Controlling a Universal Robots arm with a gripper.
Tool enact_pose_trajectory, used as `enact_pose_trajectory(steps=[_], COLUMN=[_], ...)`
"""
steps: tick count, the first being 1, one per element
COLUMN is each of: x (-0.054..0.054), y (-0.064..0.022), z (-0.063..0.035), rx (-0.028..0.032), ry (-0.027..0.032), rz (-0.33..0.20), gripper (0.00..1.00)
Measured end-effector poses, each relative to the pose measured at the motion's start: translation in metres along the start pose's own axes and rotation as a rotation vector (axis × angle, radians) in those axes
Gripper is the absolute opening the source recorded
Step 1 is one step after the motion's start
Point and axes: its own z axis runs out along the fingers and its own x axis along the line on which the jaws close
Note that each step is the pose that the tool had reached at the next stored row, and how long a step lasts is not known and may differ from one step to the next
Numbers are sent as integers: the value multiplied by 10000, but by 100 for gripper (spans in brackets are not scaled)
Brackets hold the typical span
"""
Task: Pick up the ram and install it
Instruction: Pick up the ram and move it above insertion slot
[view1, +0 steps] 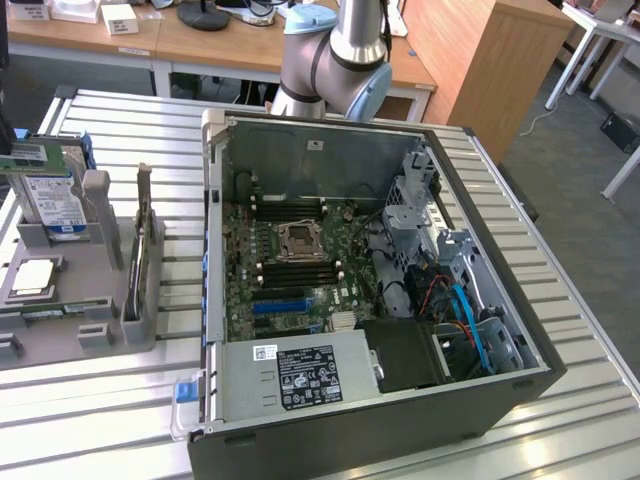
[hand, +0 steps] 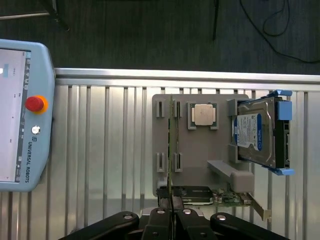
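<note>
At the exterior view's left, a grey holder (view1: 100, 335) lay on the slatted metal table (view1: 120, 110). In it stood a hard drive (view1: 50, 198) with a blue label, leaning in its bracket. Just in front of the drive, a square silver processor (view1: 30, 278) lay flat in its own pocket. Another ram (view1: 55, 313) stick sat beside the processor, on its long edge, kept between small grey clips of the holder, while the ram to install was held up off the holder by the gripper. At the holder's side nearer to the computer, an expansion card (view1: 145, 240) stood upright.

In the middle was an open computer case (view1: 215, 250), lying on its side. Inside it the green motherboard (view1: 245, 290) showed the processor socket (view1: 297, 241), with dark memory slots on both sides of the socket. A silver power supply (view1: 300, 375) with a black label filled the near corner. More to the exterior view's right were a metal drive cage (view1: 405, 205) and blue and red cables (view1: 462, 310). Behind the case rose the robot arm (view1: 335, 55), with wooden desks (view1: 200, 45) further back.

In the wrist view, the gripper (hand: 172, 210) was clenched, its black fingers (hand: 165, 222) pressed together and grasping the ram. It hung above the holder (hand: 200, 155), in line with the thin edge of the ram (hand: 171, 145). The processor (hand: 204, 115) lay between the other ram stick and the hard drive (hand: 257, 132). A teach pendant (hand: 20, 115) with a red stop button (hand: 35, 104) rested on the table, well apart from the holder.
</note>
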Motion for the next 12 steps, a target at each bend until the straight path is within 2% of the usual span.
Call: enact_pose_trajectory(steps=[6,12], x=[0,-1], y=[-11,-163], z=[-8,-10], rx=[-4,-26], ry=[3,2], rz=[-3,0], gripper=[12,12])
